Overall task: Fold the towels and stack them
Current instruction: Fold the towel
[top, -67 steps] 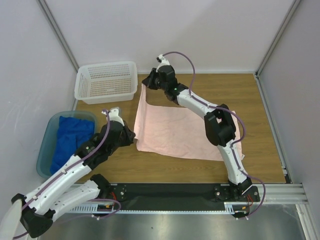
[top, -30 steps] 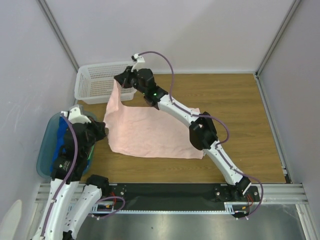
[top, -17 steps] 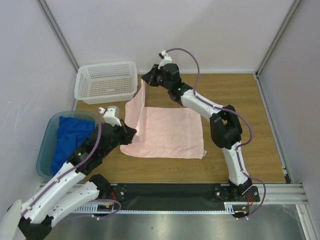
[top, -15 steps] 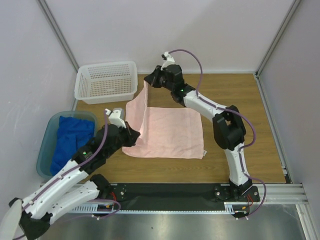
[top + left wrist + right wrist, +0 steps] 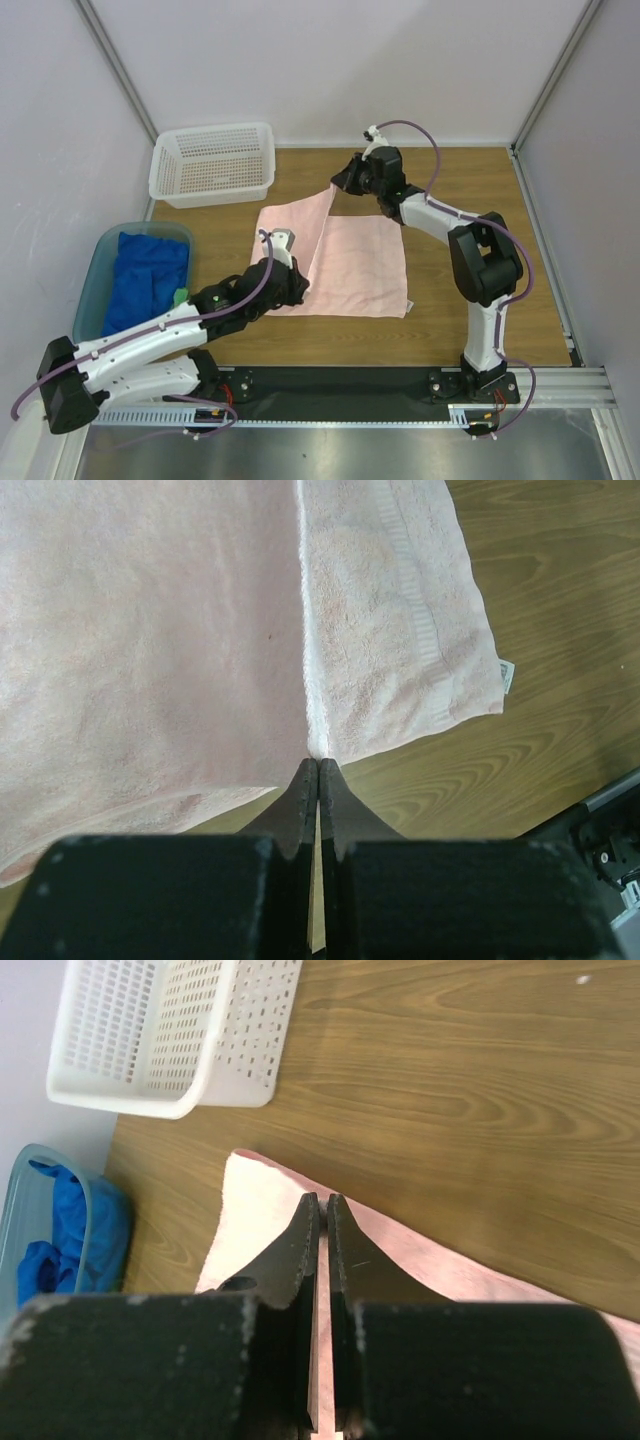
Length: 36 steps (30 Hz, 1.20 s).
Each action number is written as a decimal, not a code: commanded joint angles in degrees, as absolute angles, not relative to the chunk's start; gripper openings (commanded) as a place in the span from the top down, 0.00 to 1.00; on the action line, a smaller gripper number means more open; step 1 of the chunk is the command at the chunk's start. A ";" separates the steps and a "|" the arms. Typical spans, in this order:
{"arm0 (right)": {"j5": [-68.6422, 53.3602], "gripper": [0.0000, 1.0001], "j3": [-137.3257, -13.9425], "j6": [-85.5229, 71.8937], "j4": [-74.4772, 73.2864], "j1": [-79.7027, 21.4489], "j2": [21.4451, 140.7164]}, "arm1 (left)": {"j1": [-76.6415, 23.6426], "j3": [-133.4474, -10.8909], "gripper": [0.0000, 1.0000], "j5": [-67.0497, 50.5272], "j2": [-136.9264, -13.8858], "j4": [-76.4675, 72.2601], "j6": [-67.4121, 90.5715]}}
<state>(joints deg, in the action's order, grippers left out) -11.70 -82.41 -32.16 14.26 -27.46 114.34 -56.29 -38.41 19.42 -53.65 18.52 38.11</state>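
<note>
Shows the spread towel (image 5: 350, 265) mid-bench (image 5: 500, 200), its left part raised over the rest. Puts the left tool (image 5: 300, 290) pinching its near edge, the right tool (image 5: 342, 180) pinching its far corner. Puts the basket (image 5: 213, 163) at far left, the tub (image 5: 92, 290) in front of it, a second towel (image 5: 145, 275) inside.

A white perforated plastic basket (image 5: 213, 163) stands at the far left corner of the brown wood-grain worktop (image 5: 480, 190). A translucent teal plastic tub (image 5: 92, 285) sits near it along the left edge. A black rail (image 5: 340, 384) runs across the near edge.
</note>
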 commanded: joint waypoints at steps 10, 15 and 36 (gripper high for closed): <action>-12.22 1.00 -81.74 -27.60 13.80 -24.17 106.61 | -57.74 -47.02 1.00 22.67 -54.14 18.10 38.50; -11.60 1.00 -82.62 -27.33 12.92 -24.08 106.96 | -57.83 -48.51 1.00 22.94 -50.90 20.21 37.44; -15.38 1.00 -81.39 -23.21 11.61 -20.04 108.90 | -60.82 -49.91 1.00 14.42 -64.51 7.56 31.73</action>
